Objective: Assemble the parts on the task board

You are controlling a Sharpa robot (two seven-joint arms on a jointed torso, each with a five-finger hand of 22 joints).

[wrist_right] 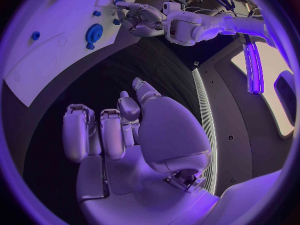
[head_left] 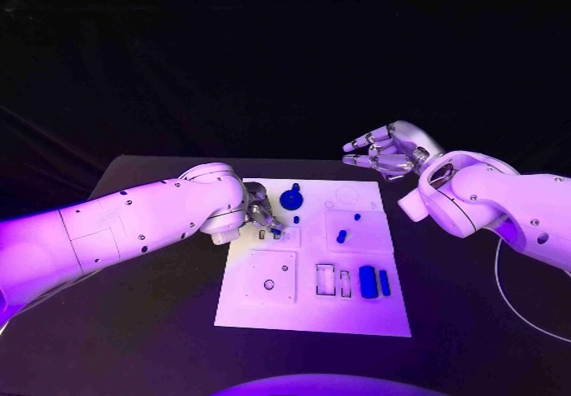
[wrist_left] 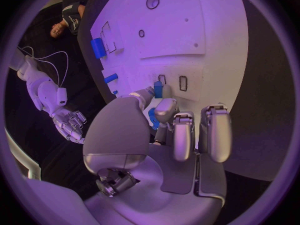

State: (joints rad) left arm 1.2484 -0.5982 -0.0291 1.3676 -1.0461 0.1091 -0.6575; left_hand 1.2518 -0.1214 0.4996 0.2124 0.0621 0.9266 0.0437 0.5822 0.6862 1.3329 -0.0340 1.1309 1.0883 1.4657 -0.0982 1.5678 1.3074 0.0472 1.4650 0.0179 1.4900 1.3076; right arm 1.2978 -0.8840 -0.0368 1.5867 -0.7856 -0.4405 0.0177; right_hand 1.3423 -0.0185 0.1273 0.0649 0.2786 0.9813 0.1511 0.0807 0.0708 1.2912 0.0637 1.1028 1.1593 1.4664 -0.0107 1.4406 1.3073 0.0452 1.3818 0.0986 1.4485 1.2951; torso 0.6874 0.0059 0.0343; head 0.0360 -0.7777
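The left hand (head_left: 257, 211) pinches a blue part (wrist_left: 157, 89) over the board's (head_left: 312, 318) left-middle slots and should lower it squarely, while the right hand (head_left: 387, 151) hovers empty, fingers loosely curled, off the far right corner.

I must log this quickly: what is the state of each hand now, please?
Left hand: over the task board, fingertips gripping a small blue part.
Right hand: raised beyond the board, open, holding nothing.
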